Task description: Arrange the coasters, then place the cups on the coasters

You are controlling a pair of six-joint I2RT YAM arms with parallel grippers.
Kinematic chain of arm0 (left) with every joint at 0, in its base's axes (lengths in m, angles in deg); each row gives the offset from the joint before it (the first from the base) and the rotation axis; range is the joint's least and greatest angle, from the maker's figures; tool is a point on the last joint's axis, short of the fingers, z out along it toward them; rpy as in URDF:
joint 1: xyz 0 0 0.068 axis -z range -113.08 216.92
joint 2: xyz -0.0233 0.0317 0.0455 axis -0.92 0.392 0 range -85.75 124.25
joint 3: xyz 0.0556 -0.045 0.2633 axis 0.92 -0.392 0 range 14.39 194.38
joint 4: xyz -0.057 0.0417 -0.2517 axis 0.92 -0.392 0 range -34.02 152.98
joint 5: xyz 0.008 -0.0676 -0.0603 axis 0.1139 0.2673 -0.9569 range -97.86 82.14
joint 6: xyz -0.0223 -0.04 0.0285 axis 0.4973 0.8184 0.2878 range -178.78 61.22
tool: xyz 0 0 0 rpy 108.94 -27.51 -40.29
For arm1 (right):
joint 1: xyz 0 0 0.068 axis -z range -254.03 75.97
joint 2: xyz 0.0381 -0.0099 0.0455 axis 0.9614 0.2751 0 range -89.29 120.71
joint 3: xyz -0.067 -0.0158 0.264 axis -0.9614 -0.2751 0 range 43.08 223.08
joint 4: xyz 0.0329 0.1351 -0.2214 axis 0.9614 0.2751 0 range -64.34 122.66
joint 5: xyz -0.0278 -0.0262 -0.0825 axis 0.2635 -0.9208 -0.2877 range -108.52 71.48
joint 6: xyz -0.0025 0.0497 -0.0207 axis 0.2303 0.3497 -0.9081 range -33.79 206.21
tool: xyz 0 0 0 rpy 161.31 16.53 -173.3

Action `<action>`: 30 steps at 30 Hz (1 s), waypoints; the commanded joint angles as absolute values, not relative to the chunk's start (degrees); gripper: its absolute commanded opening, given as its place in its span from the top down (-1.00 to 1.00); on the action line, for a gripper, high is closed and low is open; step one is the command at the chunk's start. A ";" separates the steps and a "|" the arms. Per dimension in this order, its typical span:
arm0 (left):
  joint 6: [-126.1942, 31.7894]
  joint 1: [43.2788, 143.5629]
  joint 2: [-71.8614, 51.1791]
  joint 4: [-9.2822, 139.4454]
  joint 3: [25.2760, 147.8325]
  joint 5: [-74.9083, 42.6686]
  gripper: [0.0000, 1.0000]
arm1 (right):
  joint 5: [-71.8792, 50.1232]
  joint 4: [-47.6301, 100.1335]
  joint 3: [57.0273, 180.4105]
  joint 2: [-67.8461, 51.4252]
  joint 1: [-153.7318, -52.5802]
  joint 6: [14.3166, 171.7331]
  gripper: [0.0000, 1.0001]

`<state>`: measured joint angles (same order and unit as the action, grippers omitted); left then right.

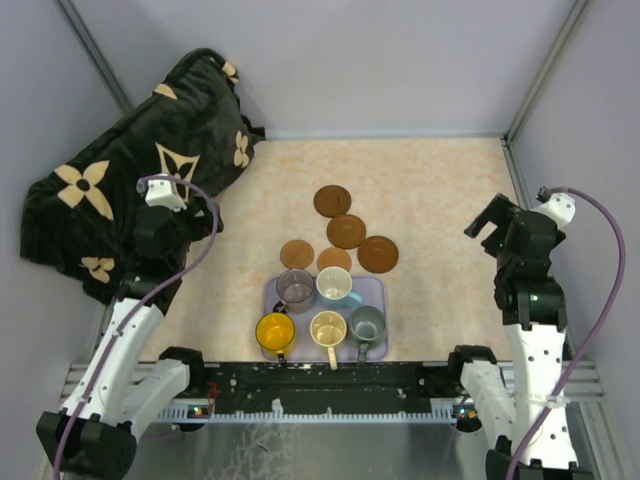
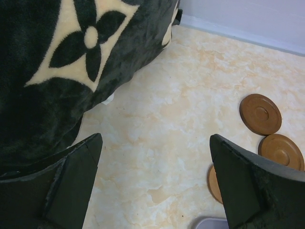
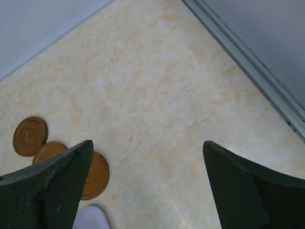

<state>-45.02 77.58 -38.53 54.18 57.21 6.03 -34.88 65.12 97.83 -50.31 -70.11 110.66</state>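
Five mugs fill a lavender tray (image 1: 376, 292) at lower centre of the top view. The purple-grey cup (image 1: 296, 288) and white-and-blue cup (image 1: 335, 286) make the upper row; the yellow cup (image 1: 275, 331), cream cup (image 1: 327, 328) and grey-green cup (image 1: 366, 324) make the lower. Just above the tray lie two lighter coasters (image 1: 297, 254), and three dark coasters (image 1: 346, 231) run diagonally above them. The left gripper (image 2: 155, 138), near a flowered blanket (image 1: 130, 170) at upper left, and the right gripper (image 3: 147, 143), at right, have their jaws spread wide, grasping nothing.
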 commanded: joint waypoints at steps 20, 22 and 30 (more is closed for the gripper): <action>-46.01 91.14 -23.67 64.74 56.83 -8.48 -1.00 | -36.61 58.84 103.70 -31.16 -96.51 111.58 0.28; -45.16 91.18 -23.05 65.25 56.38 -10.74 -1.00 | -34.17 57.29 102.60 -28.72 -96.55 112.39 0.43; -44.99 91.72 -15.37 64.07 57.10 -13.99 -1.00 | -29.71 52.88 97.71 -20.48 -98.49 114.01 0.74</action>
<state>-45.55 91.17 -19.09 63.23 56.58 -11.19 -31.84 57.12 98.83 -23.58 -96.79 112.93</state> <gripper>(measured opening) 0.998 0.182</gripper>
